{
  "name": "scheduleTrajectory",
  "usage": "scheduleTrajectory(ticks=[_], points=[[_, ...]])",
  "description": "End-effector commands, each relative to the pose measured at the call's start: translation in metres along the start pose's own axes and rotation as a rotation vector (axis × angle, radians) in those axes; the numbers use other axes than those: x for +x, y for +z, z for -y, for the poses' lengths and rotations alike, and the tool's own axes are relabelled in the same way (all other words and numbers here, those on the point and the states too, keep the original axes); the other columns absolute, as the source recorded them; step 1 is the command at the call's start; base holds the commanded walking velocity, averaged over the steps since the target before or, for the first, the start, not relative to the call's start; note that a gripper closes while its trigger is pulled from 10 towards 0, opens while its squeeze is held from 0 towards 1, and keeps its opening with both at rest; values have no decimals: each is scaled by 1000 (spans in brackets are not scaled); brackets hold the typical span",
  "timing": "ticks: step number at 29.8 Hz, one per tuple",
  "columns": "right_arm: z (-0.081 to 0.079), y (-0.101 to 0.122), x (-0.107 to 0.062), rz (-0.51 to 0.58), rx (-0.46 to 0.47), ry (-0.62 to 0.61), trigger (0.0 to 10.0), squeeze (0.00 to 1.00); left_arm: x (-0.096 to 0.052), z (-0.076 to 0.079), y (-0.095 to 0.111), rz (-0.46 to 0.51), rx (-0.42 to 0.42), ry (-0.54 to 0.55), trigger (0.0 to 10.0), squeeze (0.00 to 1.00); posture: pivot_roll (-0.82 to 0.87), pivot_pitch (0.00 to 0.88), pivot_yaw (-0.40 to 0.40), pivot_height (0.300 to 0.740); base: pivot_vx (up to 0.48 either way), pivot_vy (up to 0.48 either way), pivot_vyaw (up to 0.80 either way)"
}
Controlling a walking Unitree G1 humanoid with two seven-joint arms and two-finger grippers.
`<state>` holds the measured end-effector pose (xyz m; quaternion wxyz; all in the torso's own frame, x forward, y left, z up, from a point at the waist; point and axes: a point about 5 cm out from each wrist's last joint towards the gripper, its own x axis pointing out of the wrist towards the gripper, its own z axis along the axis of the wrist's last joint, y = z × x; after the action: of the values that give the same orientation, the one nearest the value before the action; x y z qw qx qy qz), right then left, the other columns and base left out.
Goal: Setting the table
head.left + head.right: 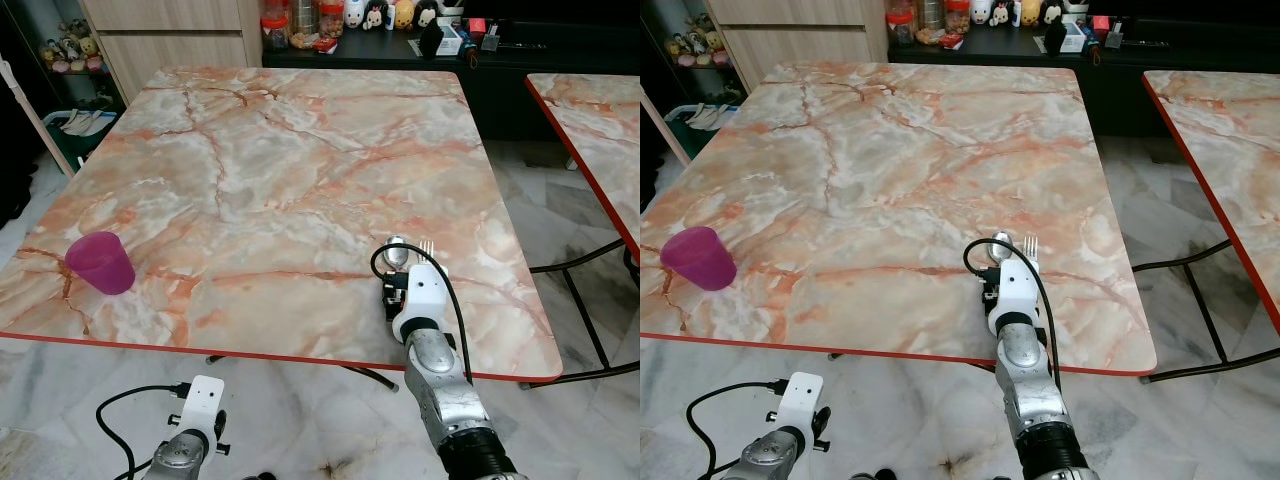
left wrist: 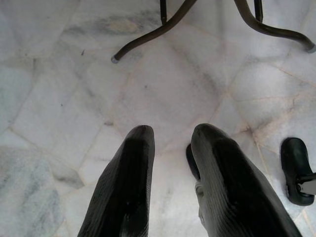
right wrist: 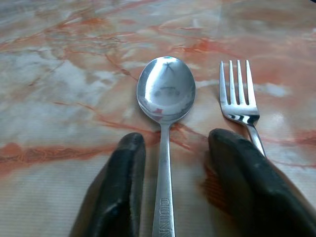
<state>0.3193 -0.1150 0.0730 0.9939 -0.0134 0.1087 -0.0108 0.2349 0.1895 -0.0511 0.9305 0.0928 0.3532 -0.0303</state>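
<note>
A marble-patterned table (image 1: 290, 170) with a red edge stands before the robot. On it, near the front edge at about 5 o'clock from the table's middle, a steel spoon (image 3: 165, 98) and a fork (image 3: 238, 96) lie side by side, bowl and tines pointing toward 12 o'clock, the fork at the spoon's 3 o'clock and apart from it. The right gripper (image 3: 170, 148) rests low over them with its black fingers (image 3: 123, 187) spread moderately; the spoon's handle runs through the gap between them, and the fork's handle passes just beside the outer finger. Neither utensil is visibly clamped.

A pink plastic cup (image 1: 100, 262) stands upright near the front left corner, well apart from the cutlery at about 9 o'clock.

The left gripper (image 2: 170, 148) hangs below the table edge over the pale tiled floor (image 2: 59, 98), fingers narrowly parted and holding nothing; dark curved table legs (image 2: 148, 37) show beyond it.

At 12 o'clock, a dark counter (image 1: 360, 45) carries jars and small figurines. A second marble table (image 1: 595, 130) stands at 2 o'clock.
</note>
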Motion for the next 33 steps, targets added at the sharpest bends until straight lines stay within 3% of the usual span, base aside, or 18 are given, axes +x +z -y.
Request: scheduleTrajectory(ticks=[1,24,27,30,31,32,33], points=[[-2,-5,0,-31,-2,12,0,0,-1,2,-4,-20,17,-15,10000,0,-3,129,8,740,0,0,0],[-1,1,4,-2,4,10,0,0,0,1,-2,-26,15,-19,10000,0,-2,122,11,740,0,0,0],[-3,10,5,47,22,25,0,0,0,1,-2,-27,12,-17,10000,0,-2,120,10,740,0,0,0],[-11,31,4,181,19,81,0,0,0,1,-2,-26,8,-13,10000,0,-5,114,10,740,0,0,0],[-12,36,3,213,14,90,3569,0,0,0,-2,-25,8,-13,10000,0,-5,110,10,740,0,0,0],[-13,39,3,233,9,95,3569,0,0,0,-2,-25,8,-12,10000,0,-7,110,9,740,0,0,0],[-13,46,2,275,17,96,10000,0,0,0,-2,-25,8,-12,10000,0,-9,106,9,740,0,0,0]])
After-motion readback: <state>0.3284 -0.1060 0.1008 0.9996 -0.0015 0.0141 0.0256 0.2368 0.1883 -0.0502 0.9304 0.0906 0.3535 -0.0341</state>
